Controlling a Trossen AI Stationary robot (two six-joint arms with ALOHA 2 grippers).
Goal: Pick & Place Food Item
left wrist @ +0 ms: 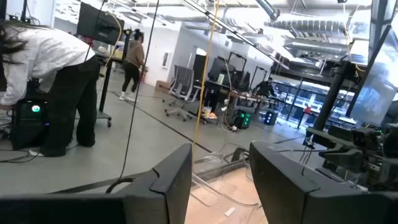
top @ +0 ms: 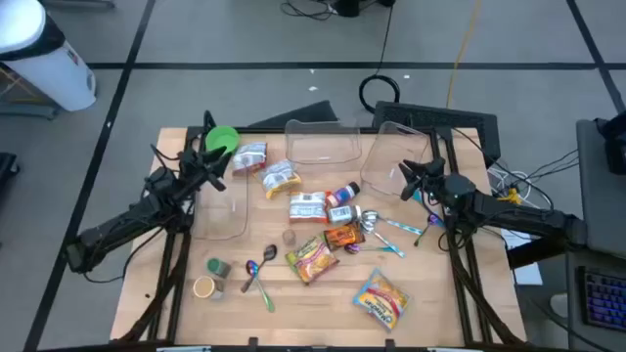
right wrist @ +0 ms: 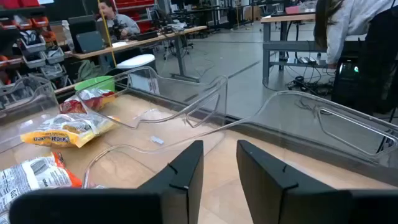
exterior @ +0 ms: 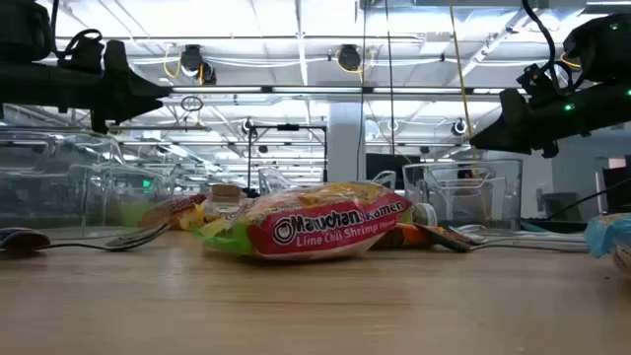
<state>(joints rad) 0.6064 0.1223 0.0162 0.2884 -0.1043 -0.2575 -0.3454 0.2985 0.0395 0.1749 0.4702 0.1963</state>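
Clear bins [top: 323,142] ring food packets [top: 311,258], spoons [top: 256,269]; left tool [top: 217,156], right tool [top: 406,179] raised, fingers apart, empty.

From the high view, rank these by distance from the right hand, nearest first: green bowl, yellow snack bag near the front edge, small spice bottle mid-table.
Right hand, over the table's right side:
1. Spice bottle, mid-table, to its left.
2. Yellow snack bag, near the front edge.
3. Green bowl, far left corner, by the left hand.
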